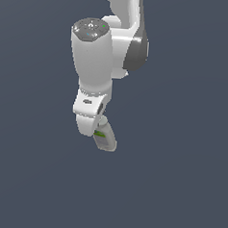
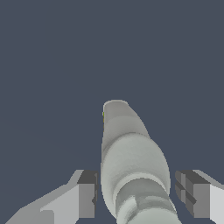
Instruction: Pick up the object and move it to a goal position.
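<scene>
Small pale grey-beige bottle w/ green label (image 1: 105, 137) sits between gripper (image 2: 138, 192) fingers (image 2: 86, 194), jaws apart, w/ gaps either side.

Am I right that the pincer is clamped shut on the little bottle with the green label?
Not quite. In the wrist view the pincer is open: the bottle sits between its fingers, with a gap on at least one side. The green label is real.

The backdrop (image 1: 178, 188) is a flat, even slate blue-grey that fills both views from edge to edge. It shows no seam, horizon or texture, so floor and wall cannot be told apart. The light is soft and diffuse, with only faint tonal drift.
</scene>
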